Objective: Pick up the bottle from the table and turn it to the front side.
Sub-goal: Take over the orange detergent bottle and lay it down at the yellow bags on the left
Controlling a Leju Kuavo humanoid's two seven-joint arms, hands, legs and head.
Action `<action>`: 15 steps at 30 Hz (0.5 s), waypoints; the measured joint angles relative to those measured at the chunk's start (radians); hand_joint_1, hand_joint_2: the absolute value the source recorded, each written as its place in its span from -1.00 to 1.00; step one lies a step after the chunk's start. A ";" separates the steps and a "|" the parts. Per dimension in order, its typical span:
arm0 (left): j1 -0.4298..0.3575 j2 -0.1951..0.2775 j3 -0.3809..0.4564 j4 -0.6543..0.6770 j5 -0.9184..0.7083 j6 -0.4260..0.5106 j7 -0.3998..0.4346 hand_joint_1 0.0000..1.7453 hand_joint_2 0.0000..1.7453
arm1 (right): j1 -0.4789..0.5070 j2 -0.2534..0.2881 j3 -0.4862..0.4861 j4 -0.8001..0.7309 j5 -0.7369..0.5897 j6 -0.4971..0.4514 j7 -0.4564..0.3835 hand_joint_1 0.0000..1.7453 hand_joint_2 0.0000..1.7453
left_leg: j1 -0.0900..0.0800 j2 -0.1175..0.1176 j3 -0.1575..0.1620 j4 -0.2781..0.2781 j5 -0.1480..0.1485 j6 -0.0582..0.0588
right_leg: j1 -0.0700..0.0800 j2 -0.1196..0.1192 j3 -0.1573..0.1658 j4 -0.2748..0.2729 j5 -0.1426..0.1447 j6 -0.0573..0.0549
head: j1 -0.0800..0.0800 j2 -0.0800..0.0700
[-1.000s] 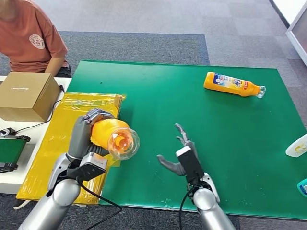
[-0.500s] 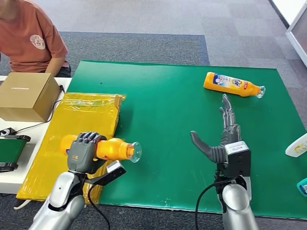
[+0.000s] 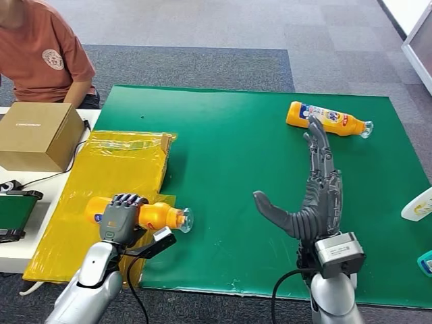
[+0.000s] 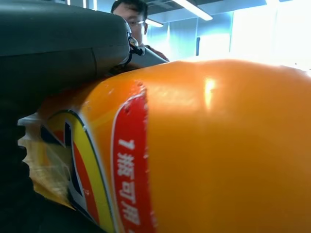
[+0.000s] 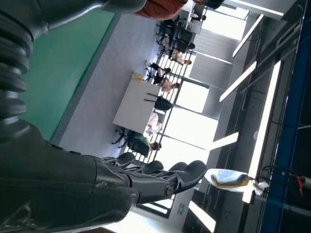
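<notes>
Left robot hand (image 3: 121, 216) gripping glossy orange plastic bottle (image 3: 152, 214) — right robot hand (image 3: 316, 196) open, fingers splayed

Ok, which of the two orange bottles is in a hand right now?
The near orange bottle over the yellow sheet, gripped by the left hand. The far bottle lies free on the green mat.

- We see an orange bottle (image 3: 152, 214) on its side in the left robot hand (image 3: 120, 217), clear cap pointing right, low over the worktop's (image 3: 229, 155) yellow-green edge.
- In the left wrist view its red-and-yellow label (image 4: 110, 165) faces us.
</notes>
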 joint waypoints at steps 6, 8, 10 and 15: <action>0.015 -0.008 0.014 -0.001 -0.034 0.028 0.006 -1.00 1.00 | 0.009 -0.013 0.035 -0.003 0.004 0.017 0.005 -1.00 1.00 | 0.000 0.000 0.000 0.000 0.000 0.000 | 0.000 0.000 0.000 0.000 0.000 0.000 | 0.000 0.000; 0.022 -0.009 0.015 -0.006 -0.051 0.055 0.011 -1.00 1.00 | 0.010 -0.016 0.041 -0.003 0.003 0.018 0.005 -1.00 1.00 | 0.000 0.000 0.000 0.000 0.000 0.000 | 0.000 0.000 0.000 0.000 0.000 0.000 | 0.000 0.000; 0.025 -0.009 0.018 -0.012 -0.071 0.083 0.016 -1.00 1.00 | 0.010 -0.019 0.045 -0.003 0.003 0.020 0.006 -1.00 1.00 | 0.000 0.000 0.000 0.000 0.000 0.000 | 0.000 0.000 0.000 0.000 0.000 0.000 | 0.000 0.000; 0.027 -0.010 0.027 -0.024 -0.117 0.122 0.029 -1.00 1.00 | 0.010 -0.024 0.059 0.006 0.000 0.034 0.014 -1.00 1.00 | 0.000 0.000 0.000 0.000 0.000 0.000 | 0.000 0.000 0.000 0.000 0.000 0.000 | 0.000 0.000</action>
